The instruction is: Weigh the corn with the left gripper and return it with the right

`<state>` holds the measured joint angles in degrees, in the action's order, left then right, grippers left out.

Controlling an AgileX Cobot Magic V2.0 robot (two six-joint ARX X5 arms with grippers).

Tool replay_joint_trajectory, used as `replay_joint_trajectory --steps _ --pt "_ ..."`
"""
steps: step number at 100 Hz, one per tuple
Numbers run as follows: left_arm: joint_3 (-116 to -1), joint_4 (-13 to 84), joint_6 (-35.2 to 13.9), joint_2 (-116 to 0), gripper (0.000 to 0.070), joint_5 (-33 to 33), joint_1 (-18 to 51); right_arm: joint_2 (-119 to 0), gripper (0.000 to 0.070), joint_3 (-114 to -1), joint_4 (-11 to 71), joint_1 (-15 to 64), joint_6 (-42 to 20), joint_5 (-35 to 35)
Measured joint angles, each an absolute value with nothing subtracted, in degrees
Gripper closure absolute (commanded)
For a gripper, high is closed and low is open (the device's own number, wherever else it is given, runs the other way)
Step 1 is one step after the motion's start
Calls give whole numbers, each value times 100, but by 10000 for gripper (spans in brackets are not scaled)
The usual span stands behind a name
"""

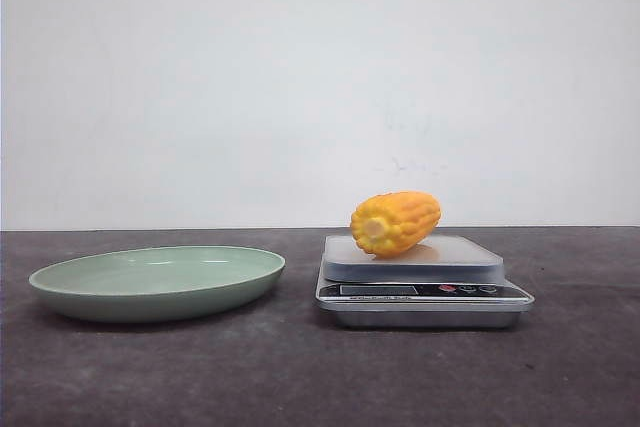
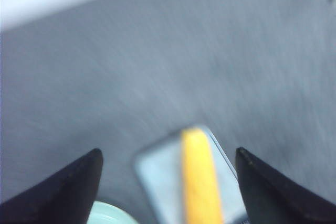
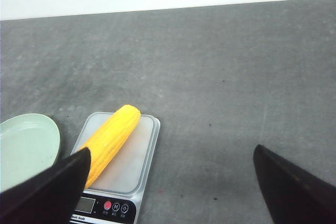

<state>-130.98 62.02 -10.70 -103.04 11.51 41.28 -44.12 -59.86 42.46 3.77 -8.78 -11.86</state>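
Yellow bumpy corn cob (image 1: pixel 396 223) lies loose on silver scale (image 1: pixel 424 292); both my hands (image 2: pixel 167 192) (image 3: pixel 170 184) released, empty. Risk: right hand nudges it, rolls off.

Dark grey table (image 1: pixel 120 377), matte and slightly mottled, fills lower third of front view below a white wall. Pale green plate (image 1: pixel 60 282) sits on it at lower left. Silver kitchen scale (image 1: pixel 425 292) sits on it right of centre, just beside plate, not touching.
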Motion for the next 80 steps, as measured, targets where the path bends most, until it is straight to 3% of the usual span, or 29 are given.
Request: replay_joint_trajectory --steps 15,41,64,80 --pt "-13098 6624 -891 -9091 224 1844 3721 -4414 73 -5986 4270 377 -878 -1190" --pt "-13085 8160 -821 -7050 224 3437 3076 -4412 73 -5986 4287 377 -880 -1194" --pt "-12875 8158 -1015 -5441 226 3548 3063 -4412 73 -5986 4324 526 -880 -1194" --pt "-12092 8160 -1378 -4139 226 3557 2965 -4414 73 -5986 4324 655 -878 -1194"
